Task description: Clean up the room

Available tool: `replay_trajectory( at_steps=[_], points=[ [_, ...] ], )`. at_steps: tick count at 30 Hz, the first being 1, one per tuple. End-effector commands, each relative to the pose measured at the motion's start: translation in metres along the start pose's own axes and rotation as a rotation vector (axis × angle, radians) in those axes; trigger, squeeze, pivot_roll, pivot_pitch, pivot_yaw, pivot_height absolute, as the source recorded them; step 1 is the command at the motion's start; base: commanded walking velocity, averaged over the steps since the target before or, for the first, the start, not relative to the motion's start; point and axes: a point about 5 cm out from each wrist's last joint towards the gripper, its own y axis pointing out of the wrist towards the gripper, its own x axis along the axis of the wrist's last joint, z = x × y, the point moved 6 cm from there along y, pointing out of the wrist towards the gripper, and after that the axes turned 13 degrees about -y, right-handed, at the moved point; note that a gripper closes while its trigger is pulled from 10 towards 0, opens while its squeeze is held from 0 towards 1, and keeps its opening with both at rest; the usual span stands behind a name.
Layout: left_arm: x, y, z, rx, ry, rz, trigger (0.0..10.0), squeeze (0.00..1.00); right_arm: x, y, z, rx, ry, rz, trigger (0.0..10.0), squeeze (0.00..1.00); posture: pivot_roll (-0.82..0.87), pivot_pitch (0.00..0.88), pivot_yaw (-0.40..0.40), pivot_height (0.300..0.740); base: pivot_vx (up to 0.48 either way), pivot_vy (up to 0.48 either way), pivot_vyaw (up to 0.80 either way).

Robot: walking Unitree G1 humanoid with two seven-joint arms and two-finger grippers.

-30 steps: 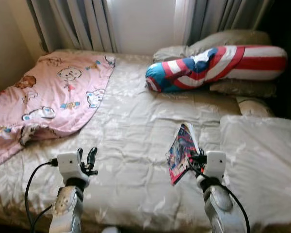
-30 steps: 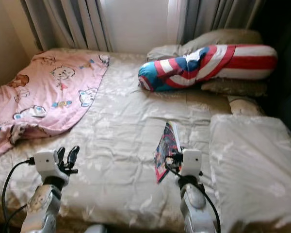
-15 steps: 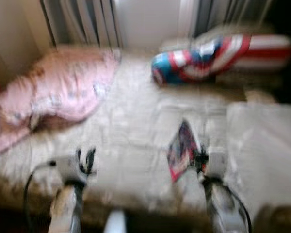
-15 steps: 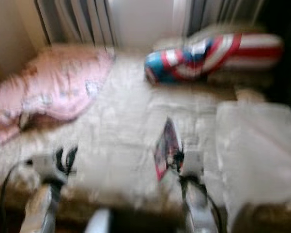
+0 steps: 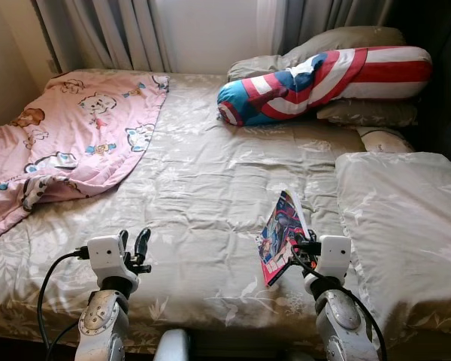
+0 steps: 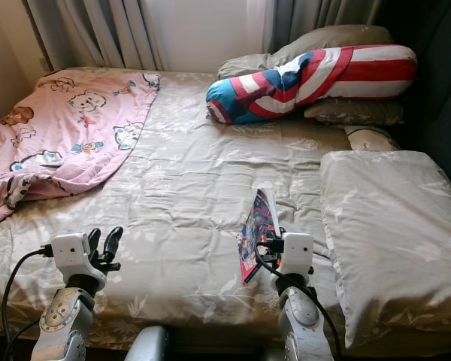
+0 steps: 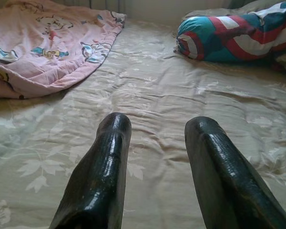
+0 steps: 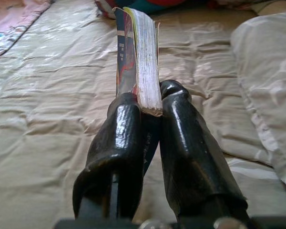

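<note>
Bed [image 5: 210, 188] w/ blanket [image 5: 68, 143], pillows [image 5: 323, 75]

Cam pulled back and steadied since 0.5 s ago, blur gone; more of bed [image 5: 210, 180] front edge and white pillow [image 5: 402, 218] in view. Grippers, comic book: slightly lower over bed; blanket: no shift relative to bed.

The left end effector [image 7: 155, 143] hangs with fingers [image 7: 102, 171] apart over the bed [image 7: 152, 95]; beyond lie a pink blanket [image 7: 47, 43] and a striped pillow [image 7: 229, 38].
</note>
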Motion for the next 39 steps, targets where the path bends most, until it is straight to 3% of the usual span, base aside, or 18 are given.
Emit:
replay_trajectory(
  at_steps=[1, 11, 32, 35, 38, 39],
  points=[
    [0.004, 0.002, -0.004, -0.013, -0.006, -0.009, 10.0, 0.00, 0.015, 0.005, -0.005, -0.024, 0.009, -0.052, 10.0, 0.00, 0.05, 0.033, -0.013, 0.651, 0.000, 0.000, 0.00],
    [0.004, 0.001, -0.004, -0.018, -0.006, -0.006, 10.0, 0.00, 0.017, 0.003, 0.008, 0.033, 0.002, -0.068, 10.0, 0.00, 0.05, 0.034, -0.011, 0.651, 0.097, 0.000, 0.00],
    [0.004, 0.002, -0.005, -0.021, -0.002, -0.008, 10.0, 0.00, 0.021, 0.005, 0.013, 0.061, 0.008, -0.081, 10.0, 0.00, 0.05, 0.039, -0.012, 0.651, 0.219, 0.000, 0.00],
    [0.005, 0.002, -0.005, -0.022, -0.001, -0.009, 10.0, 0.00, 0.026, 0.010, 0.014, 0.058, 0.062, -0.086, 10.0, 0.00, 0.05, 0.042, -0.009, 0.651, 0.000, 0.000, 0.00],
    [0.006, 0.003, -0.007, -0.027, 0.001, -0.009, 10.0, 0.00, 0.025, 0.021, 0.012, 0.046, 0.201, -0.057, 10.0, 0.00, 0.05, 0.048, -0.004, 0.651, 0.000, 0.000, 0.00],
    [0.006, 0.003, -0.007, -0.027, 0.001, -0.009, 10.0, 0.00, 0.025, 0.021, 0.012, 0.046, 0.201, -0.057, 10.0, 0.00, 0.05, 0.048, -0.004, 0.651, 0.000, 0.000, 0.00]
  ],
)
